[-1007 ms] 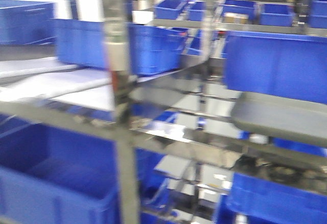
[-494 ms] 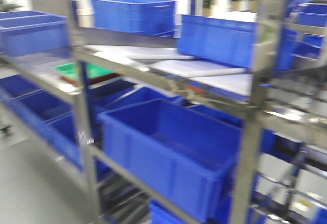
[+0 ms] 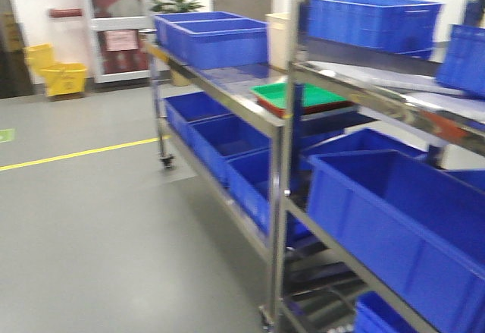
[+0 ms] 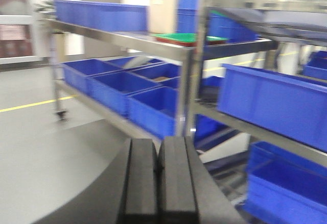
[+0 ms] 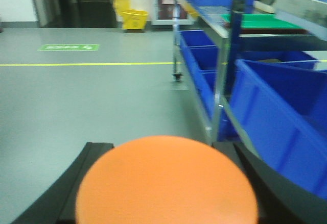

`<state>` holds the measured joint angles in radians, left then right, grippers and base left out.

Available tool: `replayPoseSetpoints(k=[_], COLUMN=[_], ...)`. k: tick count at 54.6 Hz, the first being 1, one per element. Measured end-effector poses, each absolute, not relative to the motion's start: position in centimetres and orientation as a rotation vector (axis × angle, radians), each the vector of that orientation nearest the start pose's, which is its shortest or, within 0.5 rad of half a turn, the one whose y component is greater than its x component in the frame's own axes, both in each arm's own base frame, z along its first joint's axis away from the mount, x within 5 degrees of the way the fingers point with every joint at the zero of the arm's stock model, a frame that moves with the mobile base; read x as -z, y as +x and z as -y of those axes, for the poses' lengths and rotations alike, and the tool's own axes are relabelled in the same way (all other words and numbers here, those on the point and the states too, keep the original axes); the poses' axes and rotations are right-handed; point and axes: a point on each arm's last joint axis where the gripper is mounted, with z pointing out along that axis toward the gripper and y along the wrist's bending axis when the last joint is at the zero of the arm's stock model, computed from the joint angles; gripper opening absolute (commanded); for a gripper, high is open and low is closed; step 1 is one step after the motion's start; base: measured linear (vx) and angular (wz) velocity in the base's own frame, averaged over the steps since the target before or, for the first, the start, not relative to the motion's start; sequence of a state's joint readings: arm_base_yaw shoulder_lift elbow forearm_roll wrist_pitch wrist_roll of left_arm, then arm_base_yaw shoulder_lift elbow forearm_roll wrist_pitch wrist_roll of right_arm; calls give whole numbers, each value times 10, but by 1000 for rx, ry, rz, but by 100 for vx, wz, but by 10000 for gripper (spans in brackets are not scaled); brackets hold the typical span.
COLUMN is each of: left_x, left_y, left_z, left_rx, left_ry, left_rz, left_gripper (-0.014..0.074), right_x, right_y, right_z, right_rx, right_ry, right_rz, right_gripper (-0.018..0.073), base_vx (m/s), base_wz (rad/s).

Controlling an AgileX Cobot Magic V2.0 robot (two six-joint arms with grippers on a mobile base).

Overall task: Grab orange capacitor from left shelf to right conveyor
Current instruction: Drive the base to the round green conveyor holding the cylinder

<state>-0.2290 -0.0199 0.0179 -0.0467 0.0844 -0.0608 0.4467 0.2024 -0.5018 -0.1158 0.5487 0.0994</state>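
While the front view is showing only a silvery steel rack (image 3: 280, 120) of large blue plastic bins (image 3: 220, 41) beside bare grey floor (image 3: 98, 219), with no green conveyor in sight, the task appears to be in its carrying step. In the left wrist view, the left gripper (image 4: 157, 183) is hanging empty, black fingers pressed together, pointing level toward the rack. In the right wrist view, the right gripper (image 5: 164, 150) is clamping the bright orange cylindrical capacitor (image 5: 166, 183), its round top filling the foreground; next, the conveyor needs finding and the capacitor setting upright on its belt.
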Motion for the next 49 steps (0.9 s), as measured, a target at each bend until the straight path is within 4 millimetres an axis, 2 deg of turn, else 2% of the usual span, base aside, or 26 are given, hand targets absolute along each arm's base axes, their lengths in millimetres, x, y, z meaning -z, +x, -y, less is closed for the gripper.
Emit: replayPoseSetpoints(k=[49], left_x=[-201], left_y=[54], left_z=[13], left_rx=[268], left_ry=[99], left_rz=[-1569], left_gripper=[-6], right_x=[-318], right_y=[43], right_z=[-14], right_rx=[-277], right_ry=[-341], right_rz=[-1704], right_gripper=[-8], base_vx=[11], base_wz=[48])
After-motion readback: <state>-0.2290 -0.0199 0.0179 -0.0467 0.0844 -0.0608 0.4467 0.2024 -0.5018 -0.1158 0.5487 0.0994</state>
